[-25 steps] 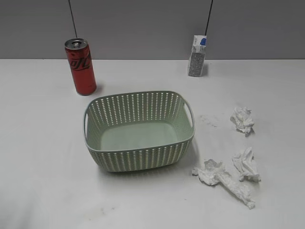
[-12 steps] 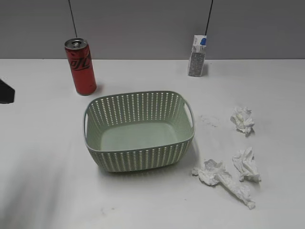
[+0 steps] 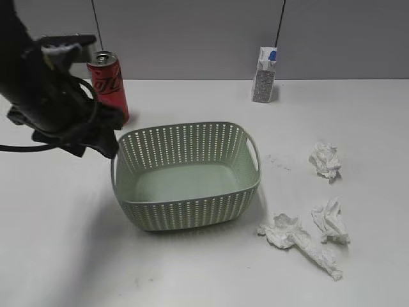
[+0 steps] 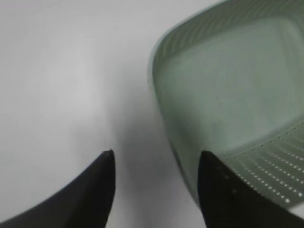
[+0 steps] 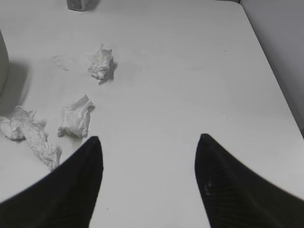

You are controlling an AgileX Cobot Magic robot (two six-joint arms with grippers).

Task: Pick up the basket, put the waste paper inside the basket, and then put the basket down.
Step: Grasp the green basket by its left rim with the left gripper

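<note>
The pale green basket (image 3: 192,214) stands empty in the middle of the table. My left gripper (image 3: 108,144) is open just above the basket's left end. In the left wrist view my left gripper (image 4: 156,154) has one finger over the table and the other over the basket (image 4: 228,95), touching nothing. Three white waste paper wads lie to the right of the basket: one far (image 3: 324,160), one near (image 3: 330,220), and a long twisted one (image 3: 300,240). My right gripper (image 5: 148,137) is open over bare table, right of the wads (image 5: 76,118), and out of the exterior view.
A red can (image 3: 110,86) stands behind my left arm at the back left. A small white-and-grey carton (image 3: 264,75) with a blue cap stands at the back. The table's right edge (image 5: 273,76) runs beside my right gripper.
My left arm has come in from the left edge and now hangs over the basket's left end. The basket and the paper wads have not moved.
</note>
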